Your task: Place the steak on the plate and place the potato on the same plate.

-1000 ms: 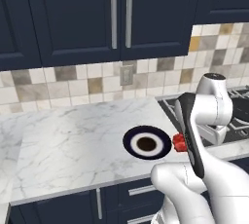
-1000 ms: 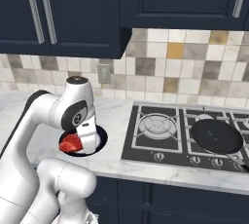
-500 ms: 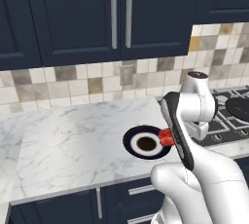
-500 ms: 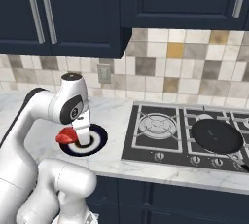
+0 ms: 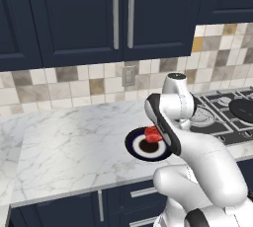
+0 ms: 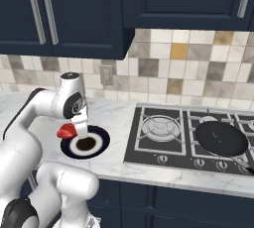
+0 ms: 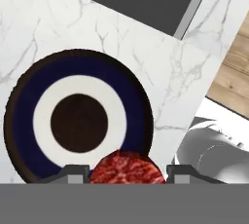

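I had the steak (image 7: 126, 168) pinched between the fingers (image 7: 78, 173), which were closed on it from either side, one fingertip at each edge of the red slab. In the hand view the meat sat at the near edge of the plate (image 7: 29, 86), covering a little of the navy rim, and I could not tell whether it touched the plate or was held clear of it. From the left base view the steak (image 5: 152, 134) showed as a red block over the right part of the plate (image 5: 133, 143), close against the white arm. From the right base view it (image 6: 66, 132) hung at the left edge of the plate (image 6: 99, 140), under the hand.

The plate lay flat on the marble tabletop (image 5: 69, 142), just beside the hob (image 6: 188, 138). Its white ring and dark centre were bare; nothing lay in them. A black frying pan (image 6: 221, 138) stood on the middle part of the hob, well apart from the plate, and I saw nothing inside it. In the hand view a corner of the hob (image 7: 160, 4) ran along the top, and a strip of wooden floor (image 7: 233, 82) showed past the tabletop edge.
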